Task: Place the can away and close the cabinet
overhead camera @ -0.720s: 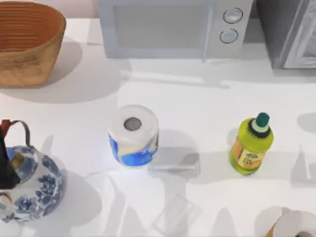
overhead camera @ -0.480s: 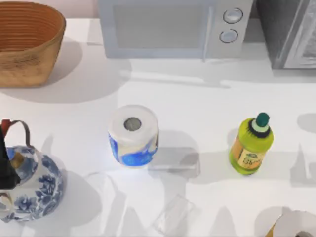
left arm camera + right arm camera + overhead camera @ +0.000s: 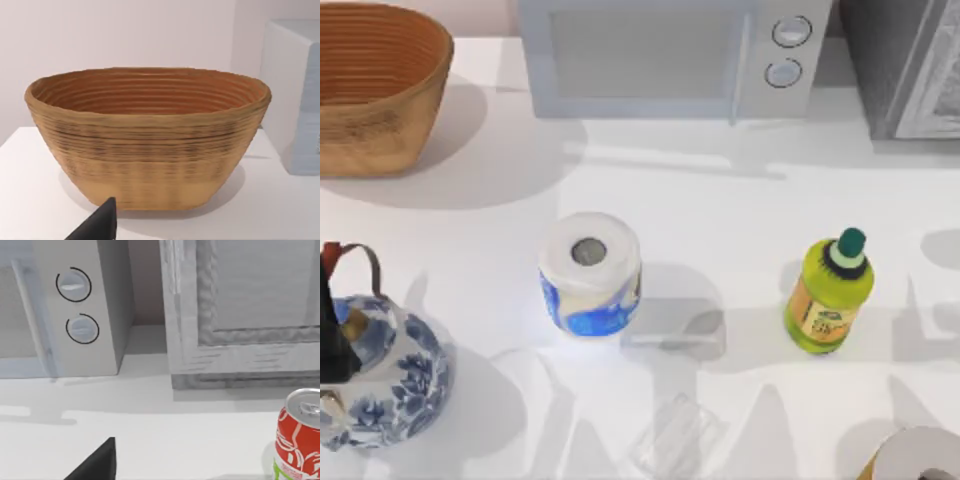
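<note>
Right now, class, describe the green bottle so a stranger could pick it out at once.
Start at the grey microwave at the table's back edge, below its two round dials. There stands the lime-green bottle, upright, right of the toilet roll. It alone has a dark green cap and an orange label.

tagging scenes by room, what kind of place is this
Most likely a kitchen counter, in a rendered simulation: a microwave stands at the back beside a grey cabinet, with a blue-and-white teapot, a soda can and a green bottle on the white top.
</note>
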You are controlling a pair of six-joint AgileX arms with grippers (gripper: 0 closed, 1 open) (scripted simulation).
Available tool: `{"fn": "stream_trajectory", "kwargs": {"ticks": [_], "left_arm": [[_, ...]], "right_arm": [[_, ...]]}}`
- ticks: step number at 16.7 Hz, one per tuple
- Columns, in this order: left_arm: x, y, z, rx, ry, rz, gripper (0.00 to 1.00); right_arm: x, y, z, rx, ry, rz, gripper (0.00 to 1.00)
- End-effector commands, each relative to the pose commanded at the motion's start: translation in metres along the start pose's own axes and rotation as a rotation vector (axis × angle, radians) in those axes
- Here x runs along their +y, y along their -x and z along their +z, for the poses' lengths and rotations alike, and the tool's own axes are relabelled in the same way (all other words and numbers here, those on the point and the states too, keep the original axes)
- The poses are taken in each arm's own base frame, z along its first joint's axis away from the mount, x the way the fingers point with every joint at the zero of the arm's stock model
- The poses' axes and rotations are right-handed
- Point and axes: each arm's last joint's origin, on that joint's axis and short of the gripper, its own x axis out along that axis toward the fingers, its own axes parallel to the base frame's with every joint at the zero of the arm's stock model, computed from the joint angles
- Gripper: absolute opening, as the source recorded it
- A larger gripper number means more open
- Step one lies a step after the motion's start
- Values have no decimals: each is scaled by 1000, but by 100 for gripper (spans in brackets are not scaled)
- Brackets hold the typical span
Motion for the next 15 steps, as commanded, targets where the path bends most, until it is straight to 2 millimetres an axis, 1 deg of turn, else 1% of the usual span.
{"fn": "stream_trajectory", "kwargs": {"ticks": [4,8,11,15], "left_arm": [[0,0,0,0,0,0,100],[0,0,0,0,0,0,100],[0,0,0,0,0,0,100],[0,0,0,0,0,0,100]], "right_arm": [[2,-27,-8,85,-28,39,100],[0,-57,-25,148,-47,66,100],[-7,-76,-43,181,-53,65,100],[-24,-92,-70,209,-43,34,100]]}}
